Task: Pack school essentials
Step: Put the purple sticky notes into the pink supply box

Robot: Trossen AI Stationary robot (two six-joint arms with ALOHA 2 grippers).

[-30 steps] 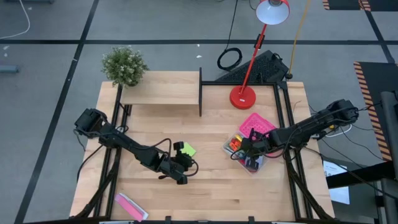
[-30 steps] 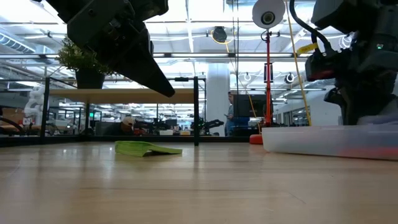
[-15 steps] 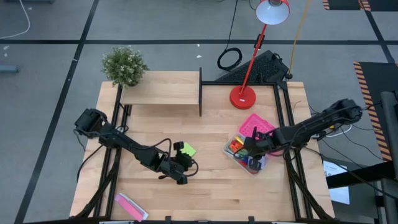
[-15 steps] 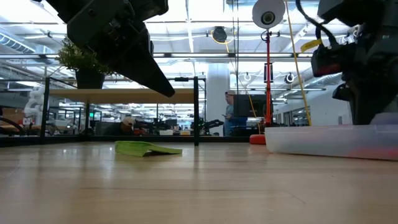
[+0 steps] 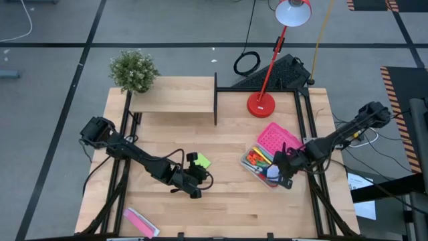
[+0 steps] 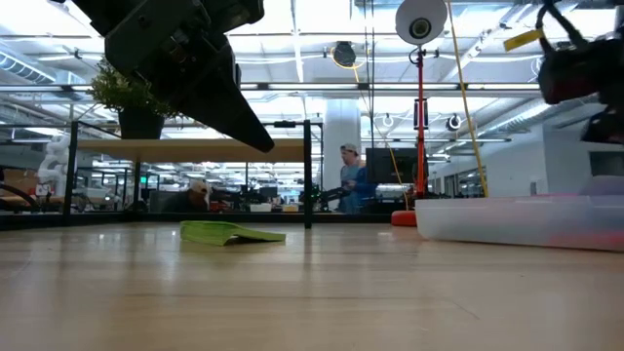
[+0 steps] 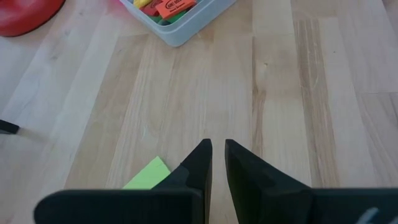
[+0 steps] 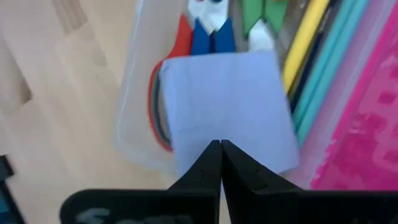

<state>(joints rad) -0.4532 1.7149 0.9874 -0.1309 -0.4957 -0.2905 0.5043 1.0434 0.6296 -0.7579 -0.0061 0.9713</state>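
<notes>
Wooden table (image 5: 227,201), busy room behind. Right gripper (image 8: 220,148) closed, empty, above pale-blue pad (image 8: 230,106) in clear box (image 5: 249,163). Left gripper (image 7: 217,149) nearly closed, empty.

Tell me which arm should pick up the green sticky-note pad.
Left. The left gripper hangs right beside the green sticky-note pad at mid-table, fingers nearly shut. The right gripper is at the clear bin, far across the table.

Bare worktop (image 5: 234,201) lies open ahead of the left pincer (image 5: 200,179), up to the clear box (image 5: 249,163). Only the green pad (image 5: 202,161) lies just beside it. The right pincer (image 5: 286,181) hangs over that box's near corner.
</notes>
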